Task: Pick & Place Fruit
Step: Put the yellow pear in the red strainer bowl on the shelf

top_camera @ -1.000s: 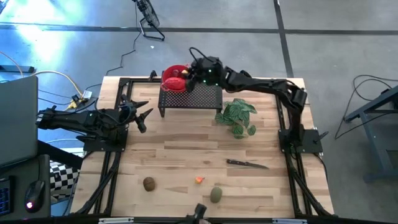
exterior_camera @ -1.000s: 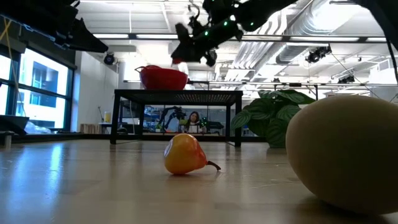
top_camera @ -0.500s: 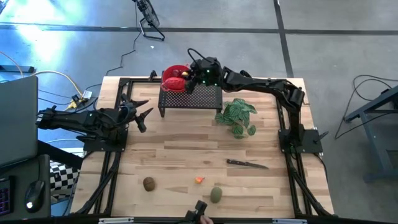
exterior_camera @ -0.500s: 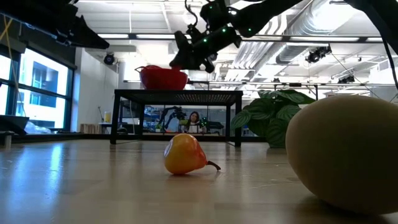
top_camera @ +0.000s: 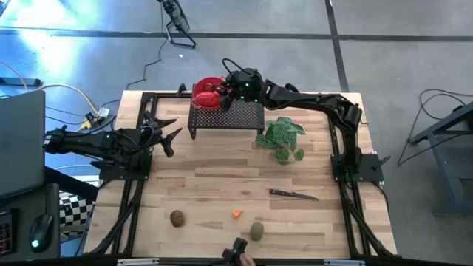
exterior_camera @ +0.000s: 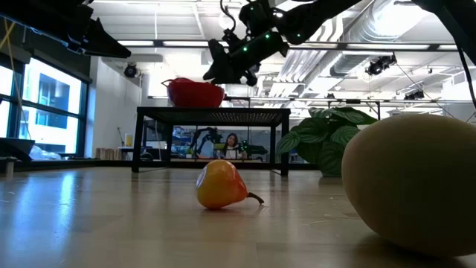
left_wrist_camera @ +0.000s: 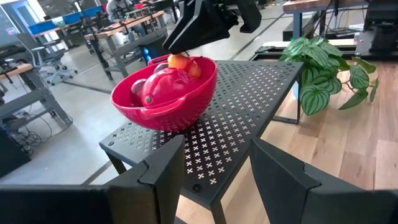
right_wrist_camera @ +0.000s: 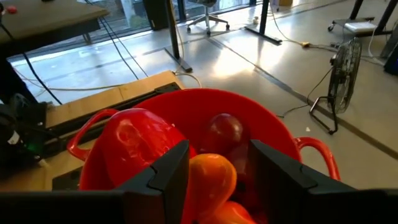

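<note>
Fruit partly sorted: red bowl point(top_camera: 208, 94) on far rack point(top_camera: 228, 117) holding several pieces, right gripper point(right_wrist_camera: 211, 169) jaws parted around an orange piece point(right_wrist_camera: 212, 176) over it; brown point(top_camera: 177, 217), orange point(top_camera: 236, 214), olive point(top_camera: 256, 231) pieces left on near bench point(top_camera: 222, 174); left gripper point(top_camera: 168, 137) idle, jaws apart.

Centre of worktop point(top_camera: 222, 166): bare wood, open passage.
Back edge: blocked by perforated stand point(top_camera: 228, 117) (red bowl point(top_camera: 208, 94) on top).
Right of stand: leafy plant point(top_camera: 282, 138).
Front: knife point(top_camera: 294, 194), scattered fruit point(top_camera: 256, 230).
</note>
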Motion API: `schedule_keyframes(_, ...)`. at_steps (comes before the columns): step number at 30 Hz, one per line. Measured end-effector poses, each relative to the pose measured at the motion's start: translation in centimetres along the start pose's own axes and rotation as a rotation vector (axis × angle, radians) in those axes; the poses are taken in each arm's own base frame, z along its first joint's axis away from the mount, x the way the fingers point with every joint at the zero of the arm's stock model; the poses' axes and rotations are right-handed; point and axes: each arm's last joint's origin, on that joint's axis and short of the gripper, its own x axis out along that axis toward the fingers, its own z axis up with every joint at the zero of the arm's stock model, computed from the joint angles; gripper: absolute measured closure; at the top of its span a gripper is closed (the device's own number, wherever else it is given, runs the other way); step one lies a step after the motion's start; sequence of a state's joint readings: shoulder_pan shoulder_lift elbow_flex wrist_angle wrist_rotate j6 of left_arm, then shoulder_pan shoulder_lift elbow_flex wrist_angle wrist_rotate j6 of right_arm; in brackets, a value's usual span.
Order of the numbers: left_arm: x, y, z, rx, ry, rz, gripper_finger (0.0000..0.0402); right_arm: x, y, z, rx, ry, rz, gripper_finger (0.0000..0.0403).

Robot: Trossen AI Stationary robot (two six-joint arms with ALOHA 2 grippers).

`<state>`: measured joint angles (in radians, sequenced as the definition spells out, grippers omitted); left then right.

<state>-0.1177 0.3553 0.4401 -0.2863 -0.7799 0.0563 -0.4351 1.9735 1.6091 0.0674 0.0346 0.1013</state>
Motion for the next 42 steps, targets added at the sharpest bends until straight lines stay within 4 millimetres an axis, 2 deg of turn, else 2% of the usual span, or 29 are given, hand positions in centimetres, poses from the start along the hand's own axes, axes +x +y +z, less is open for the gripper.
schedule_keyframes(7, 0.0, 0.0, 0.0, 0.0, 0.0, 0.0, 0.0227, -1.7, 0.3, 2.0, -0.027, -0.061, 0.018, 0.0246)
schedule_keyframes(17, 0.0, 0.0, 0.0, 0.005, 0.0, 0.0, 0.0227, -6.9, 1.5, 4.5, -0.063, 0.048, 0.071, 0.025)
schedule_keyframes(20, 0.0, 0.0, 0.0, 0.019, 0.0, 0.0, 0.0227, -8.2, 1.8, 4.8, -0.066, 0.08, 0.09, 0.025)
schedule_keyframes(28, 0.0, 0.0, 0.0, 0.019, 0.0, -0.003, 0.0227, -9.5, 3.8, 4.0, -0.08, 0.196, 0.131, 0.0252)
schedule_keyframes(31, 0.0, 0.0, 0.0, 0.018, 0.0, -0.003, 0.0227, -9.7, 4.9, 3.4, -0.097, 0.25, 0.15, 0.027)
schedule_keyframes(35, 0.0, 0.0, 0.0, 0.018, 0.0, -0.003, 0.0227, -10.1, 6.1, 2.7, -0.113, 0.304, 0.184, 0.0321)
schedule_keyframes(42, 0.0, 0.0, 0.0, 0.022, 0.0, -0.003, 0.0227, -10.5, 8.0, 2.5, -0.133, 0.298, 0.232, 0.0387)
